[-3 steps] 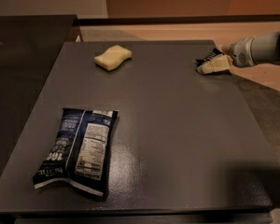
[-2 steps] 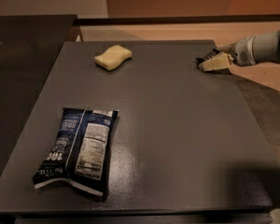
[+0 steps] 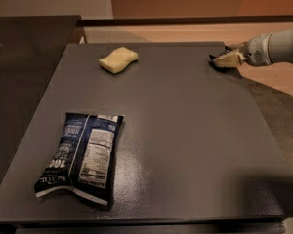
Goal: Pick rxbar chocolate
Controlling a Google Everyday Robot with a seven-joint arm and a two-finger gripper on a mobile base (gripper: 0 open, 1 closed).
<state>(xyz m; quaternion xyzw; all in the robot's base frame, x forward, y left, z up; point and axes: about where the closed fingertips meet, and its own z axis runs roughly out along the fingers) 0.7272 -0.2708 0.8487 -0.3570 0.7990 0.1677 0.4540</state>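
Observation:
My gripper [image 3: 224, 60] reaches in from the right and sits low over the far right corner of the dark grey table [image 3: 185, 130]. A small dark flat shape [image 3: 216, 57] pokes out at its tip. It looks like the rxbar chocolate, mostly hidden by the gripper. I cannot tell whether it is held or only touched.
A large dark-blue bag with a white nutrition label [image 3: 82, 156] lies at the front left of the table. A pale yellow sponge [image 3: 118, 60] lies at the far middle left. A dark counter [image 3: 24, 72] adjoins on the left, and the floor lies beyond the right edge.
The gripper has shifted slightly up and away at the far right corner. The bag and the sponge have not moved.

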